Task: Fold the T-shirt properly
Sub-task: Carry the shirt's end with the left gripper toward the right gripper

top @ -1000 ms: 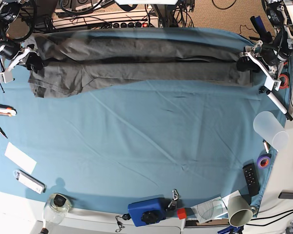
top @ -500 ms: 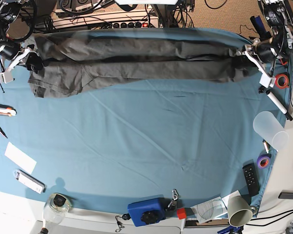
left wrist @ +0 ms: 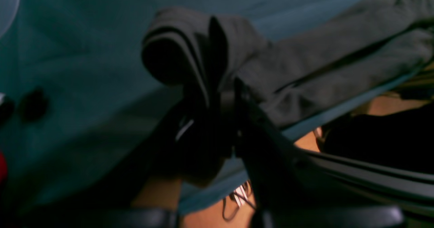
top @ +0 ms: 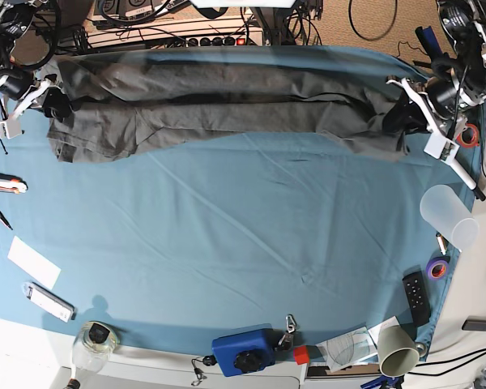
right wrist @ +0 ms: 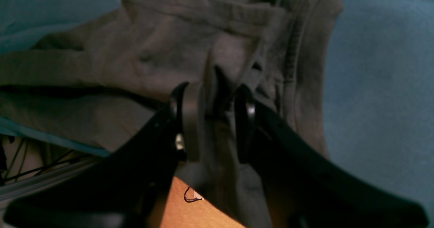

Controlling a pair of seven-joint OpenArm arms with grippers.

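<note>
In the left wrist view, the left gripper [left wrist: 217, 95] is clenching a bunched end of the dark charcoal-grey cotton T-shirt [left wrist: 325, 68]; in the right wrist view, the right gripper [right wrist: 212, 102] is part open at a fold by the collar; in the base view, the T-shirt is lying as a long band across the blue table cloth [top: 243, 243], its long axis running between the grippers, one at each end

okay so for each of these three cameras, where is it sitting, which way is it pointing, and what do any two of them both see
Base: overhead, looking down on the blue table cloth; both arms show at the far corners.
Left wrist: behind the left gripper, aimed along dark blurred fingers pinching the T-shirt at the table edge.
Right wrist: behind the right gripper, facing its black fingers part open at a fold of shirt.
Shared: all three see the T-shirt, held at one end.
</note>
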